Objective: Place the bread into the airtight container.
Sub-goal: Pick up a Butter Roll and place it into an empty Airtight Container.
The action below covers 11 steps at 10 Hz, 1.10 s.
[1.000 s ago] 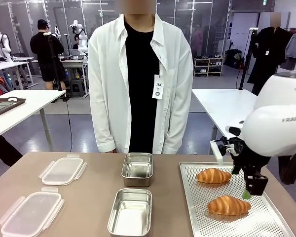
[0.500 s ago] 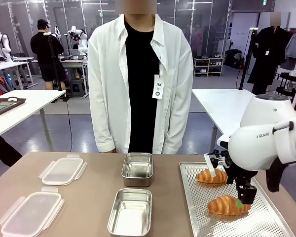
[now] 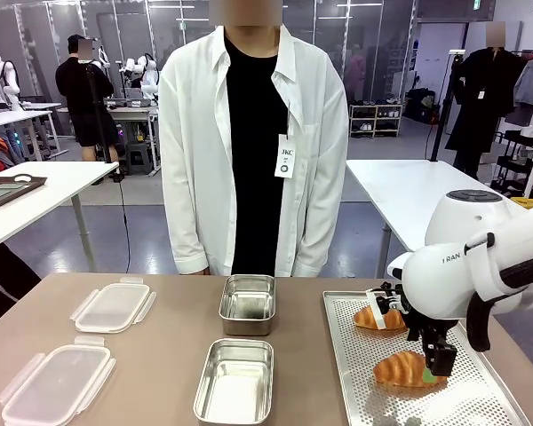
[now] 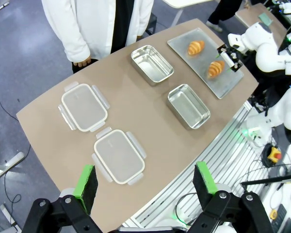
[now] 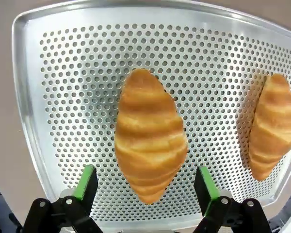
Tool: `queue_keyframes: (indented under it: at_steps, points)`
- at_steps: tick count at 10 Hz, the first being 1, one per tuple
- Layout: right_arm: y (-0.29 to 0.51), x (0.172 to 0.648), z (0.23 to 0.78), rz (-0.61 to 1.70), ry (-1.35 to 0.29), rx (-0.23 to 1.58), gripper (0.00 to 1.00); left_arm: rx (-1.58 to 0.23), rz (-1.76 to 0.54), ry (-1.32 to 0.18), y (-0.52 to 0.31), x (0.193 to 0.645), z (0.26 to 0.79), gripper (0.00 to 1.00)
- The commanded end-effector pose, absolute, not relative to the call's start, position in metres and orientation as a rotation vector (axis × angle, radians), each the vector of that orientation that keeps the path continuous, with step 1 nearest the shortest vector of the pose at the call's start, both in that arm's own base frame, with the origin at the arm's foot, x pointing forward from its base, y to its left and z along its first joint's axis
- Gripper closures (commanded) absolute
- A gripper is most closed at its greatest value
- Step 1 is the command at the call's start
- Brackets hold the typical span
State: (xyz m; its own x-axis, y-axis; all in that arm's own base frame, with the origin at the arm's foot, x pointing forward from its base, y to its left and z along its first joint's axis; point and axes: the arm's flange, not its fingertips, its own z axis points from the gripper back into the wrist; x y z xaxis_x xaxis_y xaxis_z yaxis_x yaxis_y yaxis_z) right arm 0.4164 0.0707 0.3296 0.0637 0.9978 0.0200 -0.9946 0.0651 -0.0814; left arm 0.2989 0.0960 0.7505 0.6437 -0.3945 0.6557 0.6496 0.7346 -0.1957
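Table shared with a person standing at its far side. At right is a perforated tray carrying two croissants. At centre are two metal containers, the far container and the near container, both empty. At left are the far lid and the near lid (both lying flat, off the containers).

The right hand hangs low over the near croissant. Its fingers are apart, one on either side of the bread, neither visibly touching it. The far croissant lies beyond it on the tray. The left hand is high above the table, fingers apart, holding nothing.

Progress: no bread is placed yet. Closing on the bread, lifting it, carrying it left to a container and releasing it all remain.
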Motion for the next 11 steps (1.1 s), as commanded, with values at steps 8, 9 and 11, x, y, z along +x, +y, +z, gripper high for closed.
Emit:
queue_keyframes:
  at_steps: [8,9,11]
  points:
    - [0.076,0.441,0.296,1.488,-0.071,-0.041,0.09,-0.439,-0.636,-0.626,0.096,0.298,0.752,0.0]
    - [0.076,0.442,0.295,1.488,-0.067,-0.046,0.19,-0.439,-0.636,-0.626,0.096,0.298,0.752,0.0]
    - [0.077,0.444,0.297,1.484,-0.07,-0.032,0.39,-0.439,-0.636,-0.626,0.096,0.298,0.752,0.0]
